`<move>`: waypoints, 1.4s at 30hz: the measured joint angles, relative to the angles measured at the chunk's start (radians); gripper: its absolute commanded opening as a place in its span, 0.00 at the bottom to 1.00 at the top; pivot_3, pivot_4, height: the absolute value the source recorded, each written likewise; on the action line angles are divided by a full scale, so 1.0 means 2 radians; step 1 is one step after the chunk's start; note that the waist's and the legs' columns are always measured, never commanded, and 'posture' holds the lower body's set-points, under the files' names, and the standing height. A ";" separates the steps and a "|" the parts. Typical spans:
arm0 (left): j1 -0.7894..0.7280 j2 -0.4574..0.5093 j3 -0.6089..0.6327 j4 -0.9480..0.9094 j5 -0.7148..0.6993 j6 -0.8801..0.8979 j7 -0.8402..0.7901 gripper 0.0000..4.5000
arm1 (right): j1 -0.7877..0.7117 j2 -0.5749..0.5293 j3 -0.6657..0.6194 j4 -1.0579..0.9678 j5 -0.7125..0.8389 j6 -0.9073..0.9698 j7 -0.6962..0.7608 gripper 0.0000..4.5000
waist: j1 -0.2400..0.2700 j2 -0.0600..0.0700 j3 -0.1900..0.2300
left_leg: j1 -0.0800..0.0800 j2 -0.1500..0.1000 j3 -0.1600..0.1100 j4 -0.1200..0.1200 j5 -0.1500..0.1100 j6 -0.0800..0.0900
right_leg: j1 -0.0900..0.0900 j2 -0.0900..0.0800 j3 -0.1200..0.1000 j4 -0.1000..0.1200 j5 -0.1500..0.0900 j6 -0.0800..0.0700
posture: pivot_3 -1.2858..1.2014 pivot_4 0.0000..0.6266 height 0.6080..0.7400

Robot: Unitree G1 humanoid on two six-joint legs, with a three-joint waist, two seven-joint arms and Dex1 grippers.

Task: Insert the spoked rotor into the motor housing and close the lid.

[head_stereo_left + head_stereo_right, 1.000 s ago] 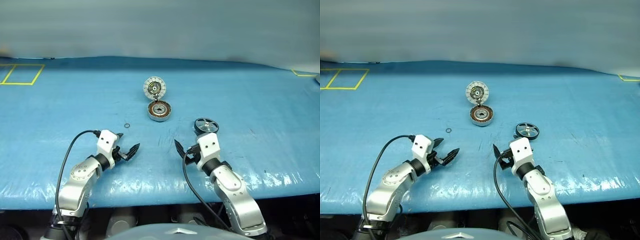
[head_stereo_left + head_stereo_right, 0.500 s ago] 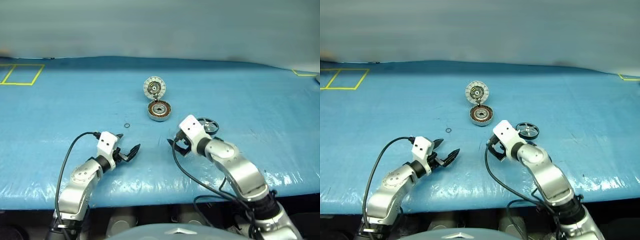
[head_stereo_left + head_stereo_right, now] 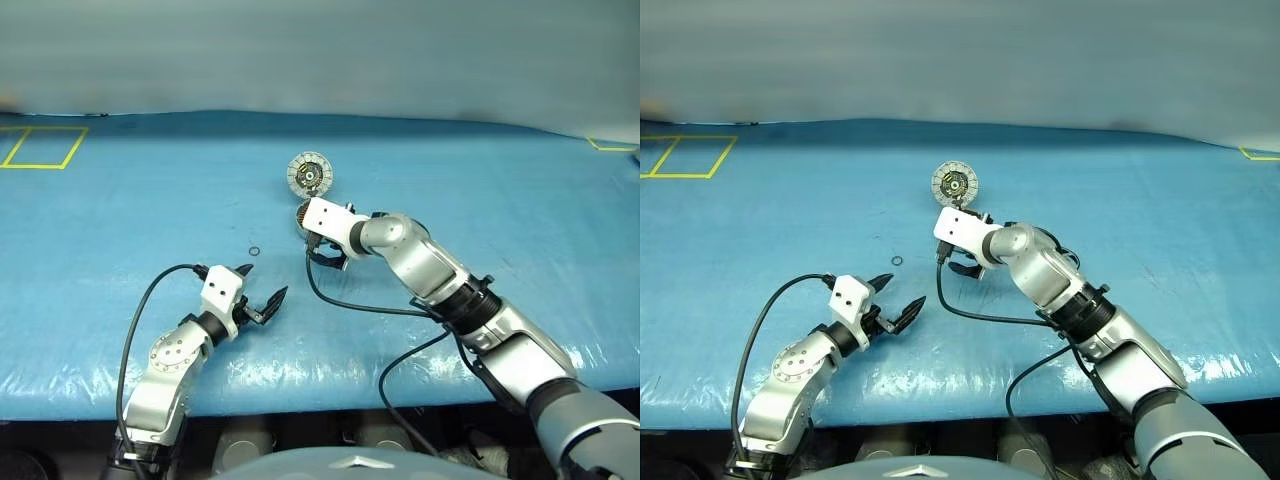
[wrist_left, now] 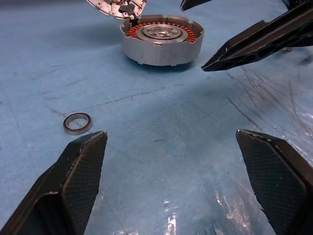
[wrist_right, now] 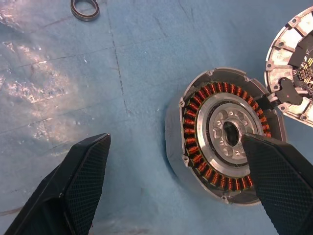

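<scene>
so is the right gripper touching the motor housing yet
Cannot tell. In the right wrist view one finger overlaps the motor housing, but it may be hovering above it. The left wrist view shows no contact either.

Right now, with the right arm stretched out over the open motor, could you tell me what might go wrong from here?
1. The right gripper, open and empty, hovers over the motor housing; coming down it could scrape the exposed copper windings.
2. The lid lies folded open beside the housing, joined at its edge; a bump from the arm could swing it shut before the rotor is in.
3. A small loose ring lies near the open left gripper and could get knocked away.
</scene>
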 measured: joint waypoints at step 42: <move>0.017 -0.007 0.025 0.026 0.009 -0.037 0.007 1.00 | 0.133 0.124 -0.042 -0.158 -0.058 0.239 -0.013 0.40 | -0.006 0.002 -0.009 | 0.008 0.003 -0.002 -0.001 -0.001 -0.002 | 0.005 -0.002 -0.002 -0.001 -0.002 -0.003 | 0.52 0.24 1.00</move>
